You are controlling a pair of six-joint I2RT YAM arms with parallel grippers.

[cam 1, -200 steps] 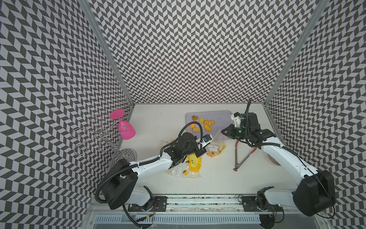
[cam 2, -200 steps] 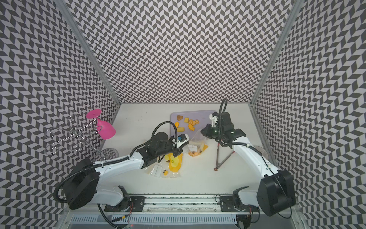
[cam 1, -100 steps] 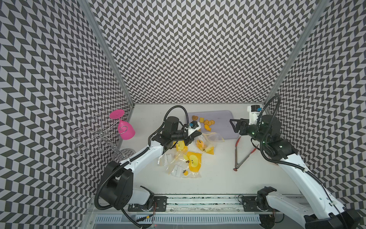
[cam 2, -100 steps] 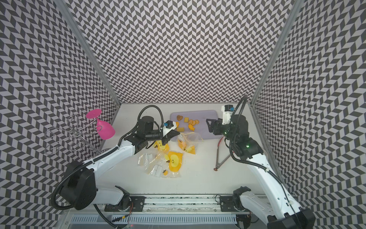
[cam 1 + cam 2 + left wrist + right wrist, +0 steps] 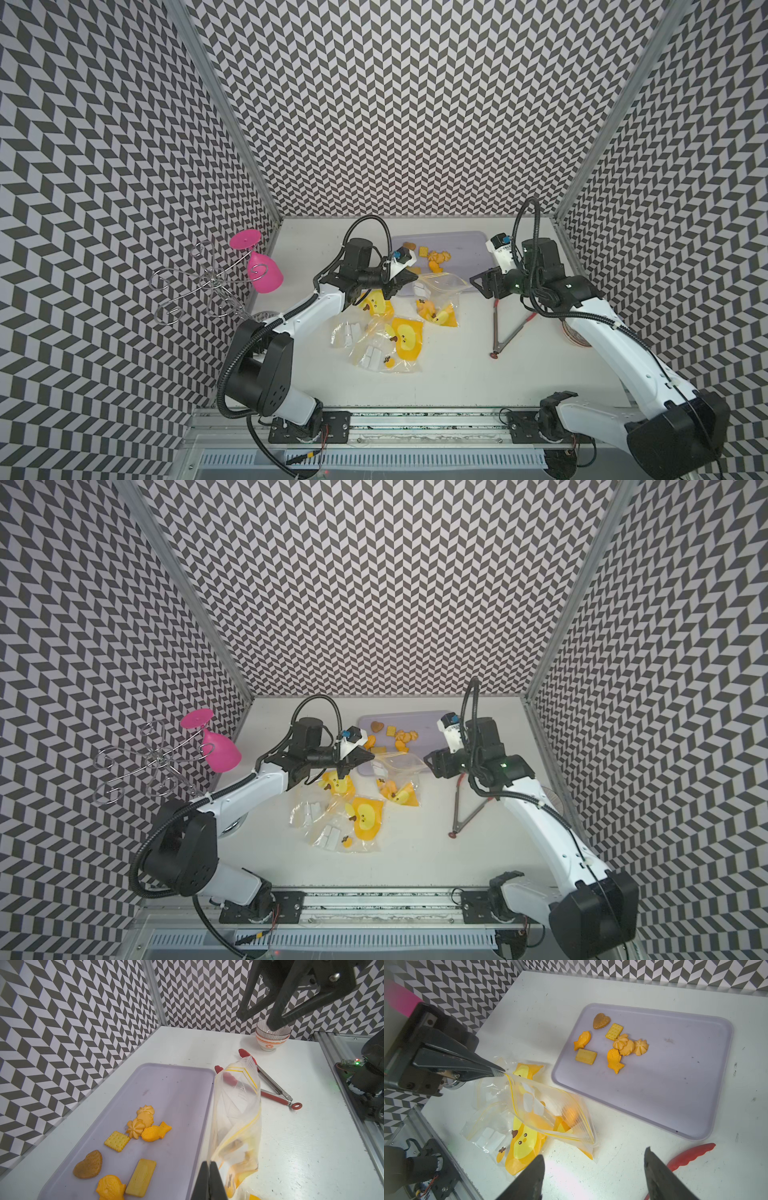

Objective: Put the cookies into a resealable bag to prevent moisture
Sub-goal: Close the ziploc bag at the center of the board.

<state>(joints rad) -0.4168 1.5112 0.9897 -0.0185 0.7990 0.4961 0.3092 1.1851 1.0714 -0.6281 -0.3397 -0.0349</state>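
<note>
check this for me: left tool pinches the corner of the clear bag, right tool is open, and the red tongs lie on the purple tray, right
Wrong on the tongs. The left wrist view shows the red tongs lying on the white table beside the purple tray, not on it. The left tool does pinch the corner of the clear bag, and the right tool is open.

I had the left arm (image 5: 307, 307) stretched from lower left toward the frame's centre, left gripper (image 5: 395, 286) pinched tight; the right arm (image 5: 602, 332) bent in from the lower right, right gripper (image 5: 482, 284) spread wide, facing it.
</note>
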